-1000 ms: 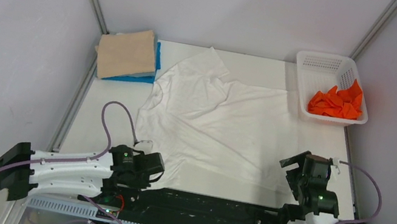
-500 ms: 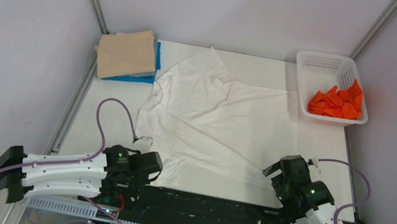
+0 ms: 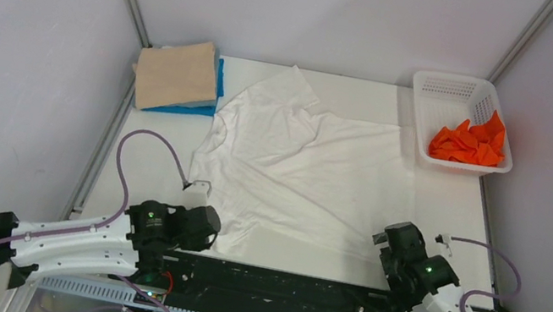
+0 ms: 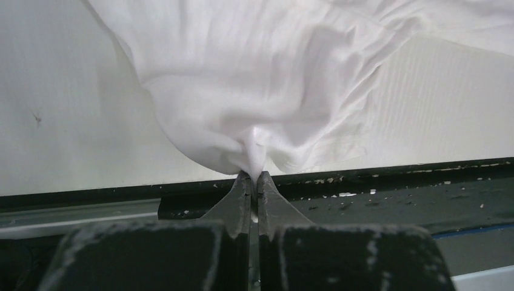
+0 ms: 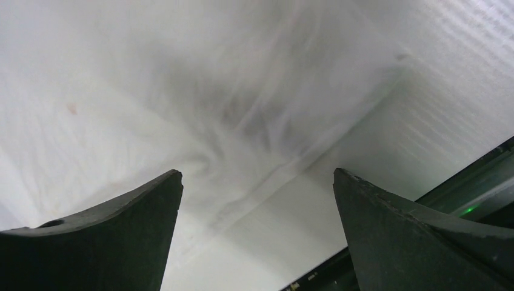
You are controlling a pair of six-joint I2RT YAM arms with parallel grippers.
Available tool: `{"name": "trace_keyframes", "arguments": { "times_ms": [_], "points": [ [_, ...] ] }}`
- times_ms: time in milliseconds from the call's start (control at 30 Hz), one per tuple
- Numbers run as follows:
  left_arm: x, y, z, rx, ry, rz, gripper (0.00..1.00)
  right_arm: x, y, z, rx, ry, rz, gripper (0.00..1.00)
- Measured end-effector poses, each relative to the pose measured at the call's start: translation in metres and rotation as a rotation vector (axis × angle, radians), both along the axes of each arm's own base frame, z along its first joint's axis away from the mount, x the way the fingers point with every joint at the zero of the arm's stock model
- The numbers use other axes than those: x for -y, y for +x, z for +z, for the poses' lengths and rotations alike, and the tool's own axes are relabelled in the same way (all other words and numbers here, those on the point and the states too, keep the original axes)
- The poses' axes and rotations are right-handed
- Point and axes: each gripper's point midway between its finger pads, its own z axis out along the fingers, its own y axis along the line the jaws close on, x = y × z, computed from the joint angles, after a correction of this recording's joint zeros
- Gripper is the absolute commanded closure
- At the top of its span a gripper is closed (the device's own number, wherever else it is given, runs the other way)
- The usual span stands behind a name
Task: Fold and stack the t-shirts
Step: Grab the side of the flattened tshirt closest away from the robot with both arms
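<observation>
The left gripper (image 4: 254,176) has its 2 fingers pressed together on a small bunch of cloth at the near sleeve of the white t-shirt (image 3: 305,170). The fabric puckers into the pinch right at the near edge of the table (image 3: 443,211). The right gripper (image 5: 256,173) has its 2 fingers spread wide with nothing between them. It hangs over the near-right corner of the shirt, where the side edge runs slantwise across the gap, cloth on the left and bare table on the right. How high it hangs above the cloth I cannot tell. The shirt's near side edge runs left to right between the 2 grippers, and the shirt's long axis goes from the hem at the right to the collar and sleeves at the left. The right arm is plainly the nearer one to the free corner, which lies just under its open fingers. The next move likely calls for those fingers to close there, so the sleeve and the corner can be carried toward the far side. The beige t-shirt (image 3: 176,74) lies folded on the blue t-shirt (image 3: 187,110) at the far left corner. The orange t-shirt (image 3: 468,143) sits crumpled in the basket (image 3: 448,86) at the far right.
</observation>
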Motion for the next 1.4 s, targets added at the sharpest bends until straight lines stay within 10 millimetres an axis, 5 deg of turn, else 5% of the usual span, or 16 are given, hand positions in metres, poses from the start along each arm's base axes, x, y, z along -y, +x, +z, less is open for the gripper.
{"name": "trace_keyframes", "arguments": {
  "times_ms": [167,400,533,700,1000,1200,1400],
  "points": [
    [0.001,0.005,0.004,0.025,0.005,-0.008,1.00,0.016,0.010,0.001,0.033,-0.013,-0.089,0.03],
    [0.003,0.014,0.017,0.066,-0.003,-0.007,1.00,0.038,0.034,0.000,0.092,-0.022,-0.159,0.23],
    [0.003,0.021,0.024,0.086,-0.010,0.018,1.00,0.042,0.048,-0.002,0.131,-0.010,-0.155,0.48],
    [-0.001,0.025,0.024,0.088,-0.005,0.043,1.00,0.038,0.047,-0.012,0.124,-0.001,-0.112,0.99],
    [0.005,0.017,0.025,0.044,-0.043,0.023,1.00,0.030,0.031,-0.009,0.092,0.007,-0.020,1.00],
    [0.021,-0.005,0.031,-0.041,-0.170,-0.033,1.00,0.024,0.029,0.035,0.139,0.012,0.047,0.99],
    [0.026,-0.033,0.027,-0.125,-0.251,-0.064,1.00,0.019,0.006,0.057,0.153,0.039,0.084,1.00]
  ]
}}
